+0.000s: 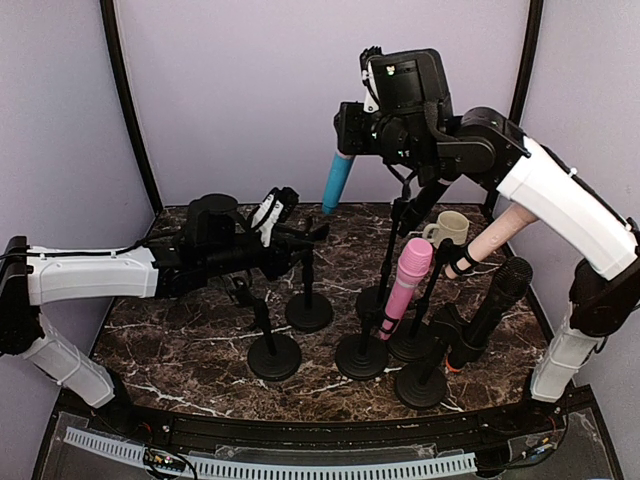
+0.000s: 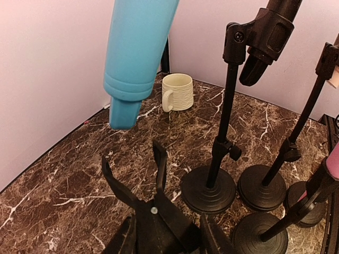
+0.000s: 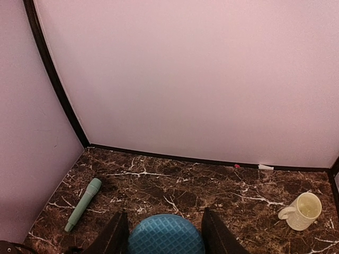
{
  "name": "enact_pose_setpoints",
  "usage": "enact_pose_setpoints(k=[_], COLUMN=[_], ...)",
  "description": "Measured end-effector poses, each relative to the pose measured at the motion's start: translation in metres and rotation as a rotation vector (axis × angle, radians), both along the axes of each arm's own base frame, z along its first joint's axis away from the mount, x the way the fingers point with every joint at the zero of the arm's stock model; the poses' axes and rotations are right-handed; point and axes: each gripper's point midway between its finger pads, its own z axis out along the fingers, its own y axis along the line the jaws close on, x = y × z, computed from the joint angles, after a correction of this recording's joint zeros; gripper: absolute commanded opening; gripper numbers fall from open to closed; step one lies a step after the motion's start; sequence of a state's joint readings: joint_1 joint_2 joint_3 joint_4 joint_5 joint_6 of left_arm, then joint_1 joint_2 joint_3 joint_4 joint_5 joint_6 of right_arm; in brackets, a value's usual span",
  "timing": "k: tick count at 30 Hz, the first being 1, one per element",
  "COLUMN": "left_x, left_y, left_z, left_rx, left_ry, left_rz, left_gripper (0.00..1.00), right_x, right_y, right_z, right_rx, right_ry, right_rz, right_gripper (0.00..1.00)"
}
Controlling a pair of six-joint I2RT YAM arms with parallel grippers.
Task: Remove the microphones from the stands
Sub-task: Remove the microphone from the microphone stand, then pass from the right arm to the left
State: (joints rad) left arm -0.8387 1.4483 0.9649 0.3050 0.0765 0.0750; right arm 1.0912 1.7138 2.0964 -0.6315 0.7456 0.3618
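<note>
My right gripper point(image 1: 347, 140) is shut on a blue microphone point(image 1: 337, 185) and holds it high in the air, clear of every stand. In the right wrist view its mesh head point(image 3: 165, 236) sits between my right gripper's point(image 3: 164, 217) fingers. The left wrist view shows its handle point(image 2: 135, 58) hanging free above the marble. A black stand point(image 2: 222, 137) with a black microphone in its clip point(image 2: 262, 32) stands just right of it. My left gripper point(image 1: 314, 233) is shut on the empty clip of one of the middle stands.
Several black stands crowd the middle and right. A pink microphone point(image 1: 405, 285), a peach one point(image 1: 495, 238) and a black one point(image 1: 490, 310) sit in stands. A cream mug point(image 1: 450, 228) stands at the back right. A green microphone point(image 3: 82, 203) lies at the back left.
</note>
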Motion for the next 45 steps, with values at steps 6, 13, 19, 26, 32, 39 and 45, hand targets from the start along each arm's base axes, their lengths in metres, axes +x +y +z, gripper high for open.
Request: enact_pose_setpoints(k=[6, 13, 19, 26, 32, 39, 45], left_x=[-0.005, -0.011, -0.014, -0.022, -0.039, -0.064, -0.075], left_y=[0.013, 0.012, 0.017, 0.033, 0.040, 0.032, 0.012], left_z=[-0.001, 0.005, 0.030, 0.105, 0.179, 0.203, 0.181], left_rx=[-0.007, -0.026, -0.060, -0.126, -0.179, -0.188, -0.143], left_ry=[0.006, 0.001, -0.028, -0.105, -0.119, -0.014, 0.117], left_rz=[-0.017, -0.045, -0.047, -0.028, -0.071, -0.196, -0.319], left_gripper=[0.53, 0.83, 0.87, 0.88, 0.88, 0.88, 0.87], right_x=[-0.008, -0.015, -0.020, -0.029, -0.036, -0.064, -0.087], right_y=[0.012, 0.023, 0.025, 0.022, 0.015, 0.027, 0.038], right_z=[0.004, 0.004, 0.000, 0.009, 0.028, 0.040, 0.035], right_rx=[0.011, 0.019, 0.025, 0.083, 0.175, 0.245, 0.268], right_ry=[-0.009, -0.022, -0.023, -0.022, -0.019, -0.003, 0.042], right_rz=[0.050, 0.086, 0.113, 0.210, 0.338, 0.553, 0.703], right_gripper=[0.28, 0.28, 0.28, 0.28, 0.25, 0.25, 0.25])
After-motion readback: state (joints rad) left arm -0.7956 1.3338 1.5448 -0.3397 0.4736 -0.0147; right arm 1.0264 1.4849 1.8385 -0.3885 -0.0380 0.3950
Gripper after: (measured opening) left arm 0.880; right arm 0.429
